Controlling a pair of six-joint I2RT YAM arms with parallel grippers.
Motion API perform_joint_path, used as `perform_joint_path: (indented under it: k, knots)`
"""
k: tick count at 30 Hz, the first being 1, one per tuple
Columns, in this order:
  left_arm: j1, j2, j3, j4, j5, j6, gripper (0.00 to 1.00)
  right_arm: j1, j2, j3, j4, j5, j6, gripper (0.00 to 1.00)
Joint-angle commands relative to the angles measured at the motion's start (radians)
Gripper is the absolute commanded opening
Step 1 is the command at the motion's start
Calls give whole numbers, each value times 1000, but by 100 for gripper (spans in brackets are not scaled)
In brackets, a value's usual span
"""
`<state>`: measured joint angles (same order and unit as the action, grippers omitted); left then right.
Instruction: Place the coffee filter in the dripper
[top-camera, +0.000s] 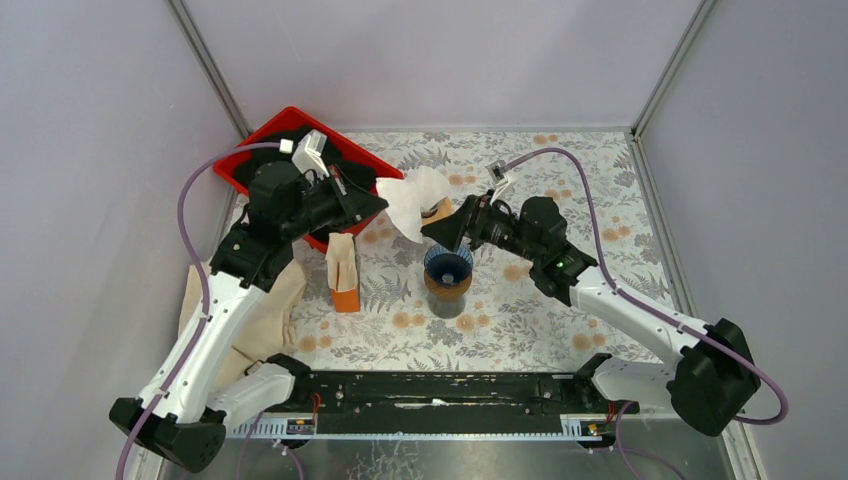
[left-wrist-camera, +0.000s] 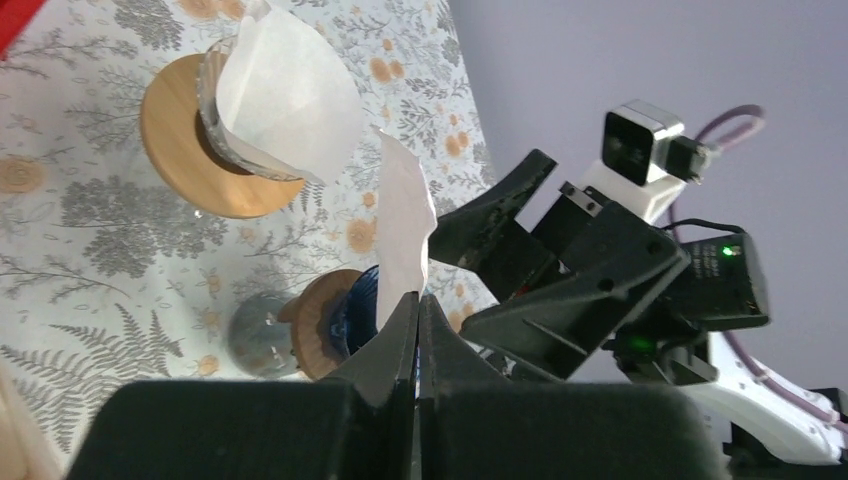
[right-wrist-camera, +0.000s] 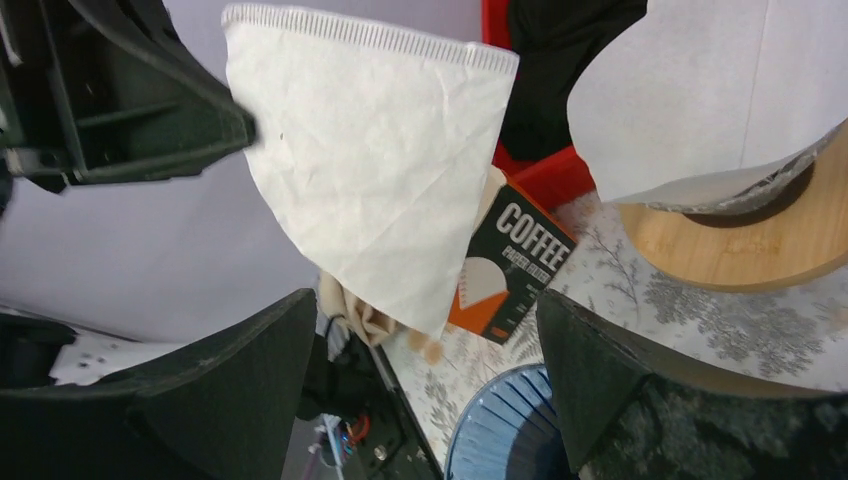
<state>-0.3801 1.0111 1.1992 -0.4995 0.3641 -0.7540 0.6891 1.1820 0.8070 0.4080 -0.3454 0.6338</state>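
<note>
Left hand (left-wrist-camera: 418, 300) is pinching the white paper cone filter (right-wrist-camera: 370, 170), at 11 o'clock of the blue ribbed dripper (top-camera: 448, 263). Right hand (right-wrist-camera: 425, 315) is gaping open.

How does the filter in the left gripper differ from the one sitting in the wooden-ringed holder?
The held filter hangs in the air, pinched by the left gripper; the other filter rests in the wooden-ringed holder. The held filter is pressed flat, edge-on in the left wrist view; the other filter looks spread open. Both are white paper.
</note>
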Motion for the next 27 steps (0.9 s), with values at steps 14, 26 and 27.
perform_joint_path:
  k: [14,26,27]
  knots:
    - [-5,-32,-125,298,124,-215,1,-92,84,-65,405,-144,376,82]
    - [-5,-34,-184,357,137,-266,2,-111,132,-78,549,-196,494,64]
    - [-5,-33,-187,357,137,-267,3,-112,134,-79,560,-201,501,62]
